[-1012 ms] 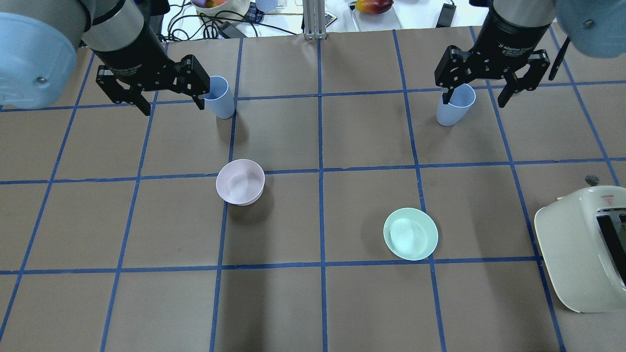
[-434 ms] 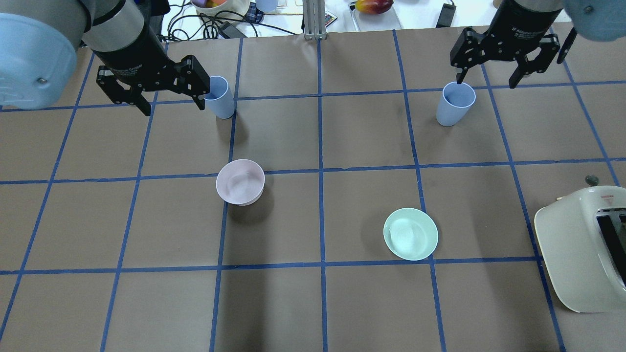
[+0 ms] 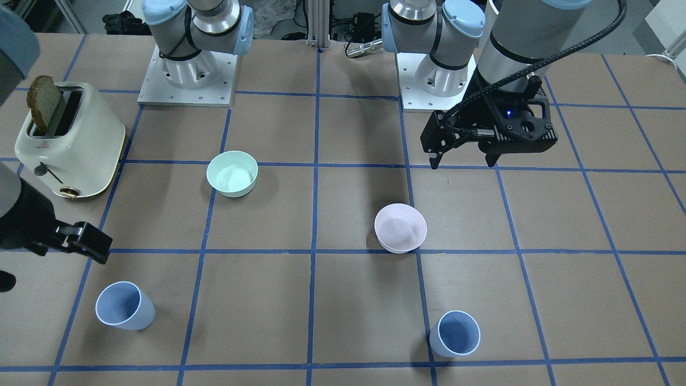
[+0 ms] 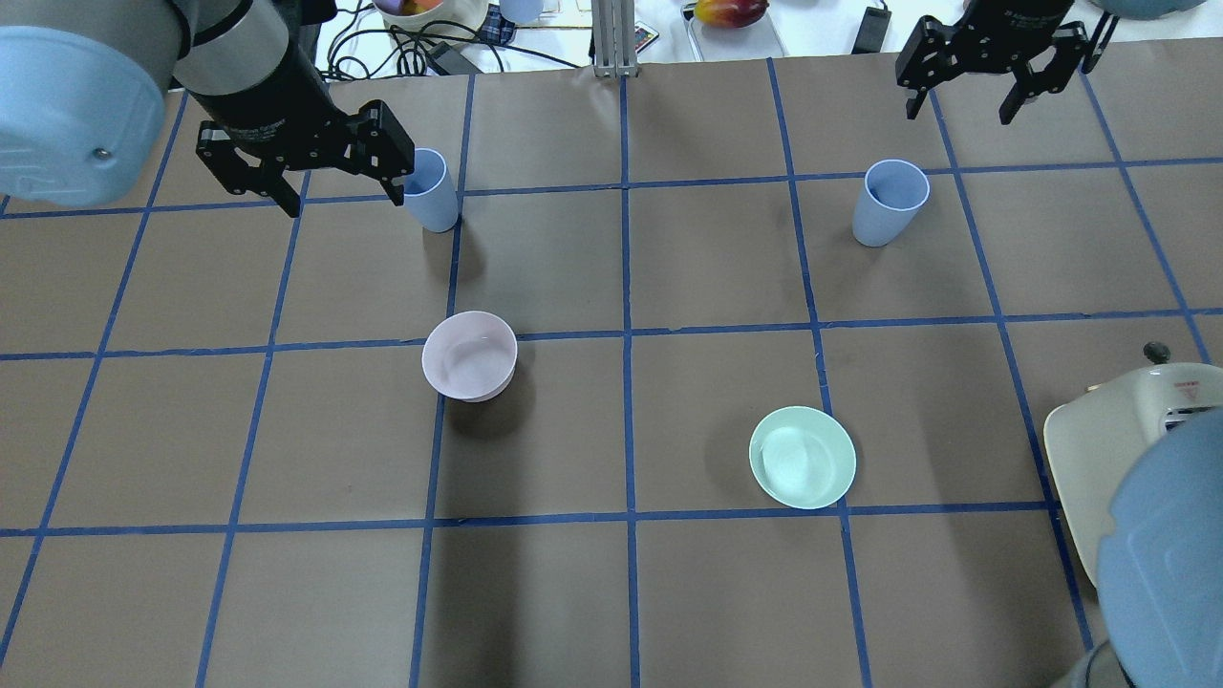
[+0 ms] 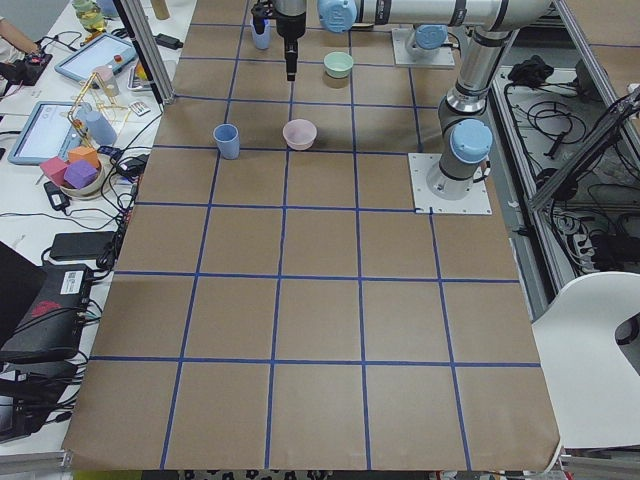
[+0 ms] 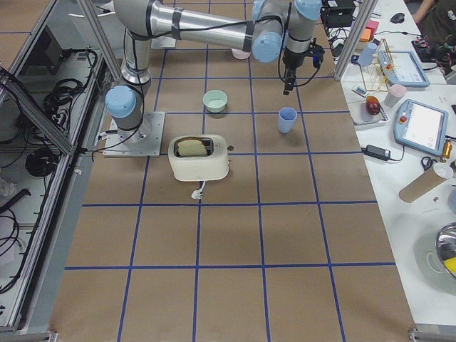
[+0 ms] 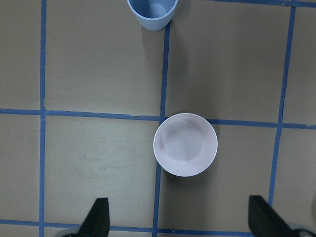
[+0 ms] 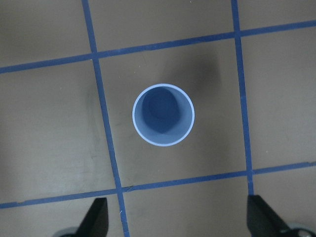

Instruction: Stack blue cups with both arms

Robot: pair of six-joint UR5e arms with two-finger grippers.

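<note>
Two pale blue cups stand upright and apart on the table. The left cup also shows in the front view and at the top edge of the left wrist view. My left gripper is open and empty, held high, with the pink bowl below it. The right cup shows in the front view and centred in the right wrist view. My right gripper is open and empty, raised clear above that cup.
A pale pink bowl and a mint-green bowl sit mid-table between the cups and the robot. A cream toaster with a slice of bread stands at the robot's right. Cables and clutter lie past the far edge.
My right gripper has moved over the right cup and a little lower, staying open; it was well short of the cup before. The left gripper has barely shifted. Both cups stay put.
</note>
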